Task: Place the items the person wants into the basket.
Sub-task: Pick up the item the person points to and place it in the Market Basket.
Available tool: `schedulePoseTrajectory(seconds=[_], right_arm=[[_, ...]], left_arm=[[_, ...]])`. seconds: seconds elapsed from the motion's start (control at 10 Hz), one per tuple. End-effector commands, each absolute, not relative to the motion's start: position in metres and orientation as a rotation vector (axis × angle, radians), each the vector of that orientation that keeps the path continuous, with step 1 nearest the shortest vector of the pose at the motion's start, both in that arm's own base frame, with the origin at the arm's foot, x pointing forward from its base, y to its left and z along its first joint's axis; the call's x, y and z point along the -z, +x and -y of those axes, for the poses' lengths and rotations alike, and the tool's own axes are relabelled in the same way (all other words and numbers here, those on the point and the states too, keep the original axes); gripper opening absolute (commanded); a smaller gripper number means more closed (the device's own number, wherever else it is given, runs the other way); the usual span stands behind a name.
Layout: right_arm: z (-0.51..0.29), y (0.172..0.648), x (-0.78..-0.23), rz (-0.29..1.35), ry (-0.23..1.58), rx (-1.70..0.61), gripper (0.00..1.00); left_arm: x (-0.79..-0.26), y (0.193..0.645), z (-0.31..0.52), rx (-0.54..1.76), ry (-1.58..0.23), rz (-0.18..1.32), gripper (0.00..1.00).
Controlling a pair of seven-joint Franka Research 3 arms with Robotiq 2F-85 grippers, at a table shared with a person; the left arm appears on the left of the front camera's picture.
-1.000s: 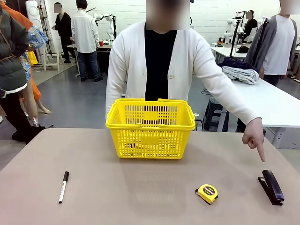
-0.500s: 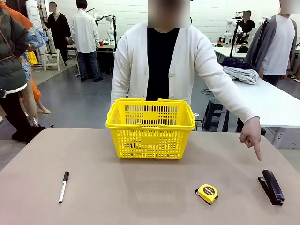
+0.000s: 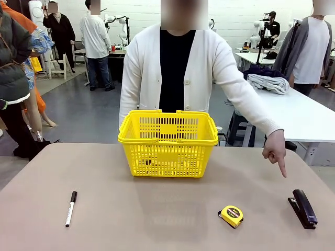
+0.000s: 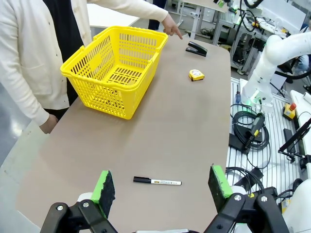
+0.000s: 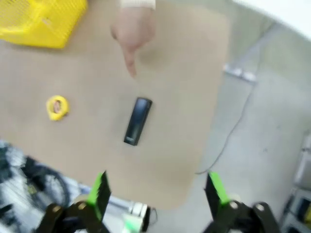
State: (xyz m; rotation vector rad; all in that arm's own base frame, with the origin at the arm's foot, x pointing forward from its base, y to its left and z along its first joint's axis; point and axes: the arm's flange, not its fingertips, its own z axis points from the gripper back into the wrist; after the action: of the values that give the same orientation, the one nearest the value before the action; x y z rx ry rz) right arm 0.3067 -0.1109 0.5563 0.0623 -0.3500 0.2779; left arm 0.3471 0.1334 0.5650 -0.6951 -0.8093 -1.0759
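The black stapler (image 3: 303, 208) lies at the right end of the table (image 3: 157, 225), near the front edge. The person (image 3: 178, 68) stands at the far side, and their hand (image 3: 275, 150) hangs over the table just behind the stapler. One finger points down at it and does not touch it. A yellow tape measure (image 3: 231, 215) lies near the stapler, on the side toward the middle of the table. The big yellow basket (image 3: 167, 159) stands at the far middle, right in front of the person and well apart from the stapler. A white marker (image 3: 70, 208) with a black cap lies alone at the left end.

The left gripper (image 4: 162, 183) hangs high over the marker end, its green fingers spread wide and let go. The right gripper (image 5: 156, 188) hangs high over the stapler end, and its fingers are spread wide and loose too. That picture is blurry.

Since a second ago, the pointing hand has pulled back a little from the stapler, toward the person. The stapler, tape measure, marker and basket have stayed where they were.
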Motion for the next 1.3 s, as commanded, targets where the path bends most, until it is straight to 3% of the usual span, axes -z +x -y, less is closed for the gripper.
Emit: schedulePoseTrajectory(seconds=[0.0,0.1,0.6,0.9,1.0,1.2], right_arm=[[0.090,0.329,-0.508,0.258,0.040,-0.202,1.00],[0.077,0.337,-0.478,0.287,-0.020,-0.154,1.00],[0.048,0.350,-0.401,0.328,0.060,-0.129,1.00],[0.051,0.350,-0.400,0.318,0.140,-0.156,1.00],[0.057,0.390,-0.426,0.286,0.054,-0.144,1.00],[0.057,0.390,-0.426,0.286,0.054,-0.144,1.00]], left_arm=[[-0.565,0.348,-0.135,1.089,-0.701,0.839,1.00],[-0.565,0.348,-0.135,1.089,-0.701,0.839,1.00],[-0.565,0.348,-0.135,1.089,-0.701,0.839,1.00],[-0.565,0.348,-0.135,1.089,-0.701,0.839,1.00],[-0.565,0.348,-0.135,1.089,-0.701,0.839,1.00],[-0.565,0.348,-0.135,1.089,-0.701,0.839,1.00]])
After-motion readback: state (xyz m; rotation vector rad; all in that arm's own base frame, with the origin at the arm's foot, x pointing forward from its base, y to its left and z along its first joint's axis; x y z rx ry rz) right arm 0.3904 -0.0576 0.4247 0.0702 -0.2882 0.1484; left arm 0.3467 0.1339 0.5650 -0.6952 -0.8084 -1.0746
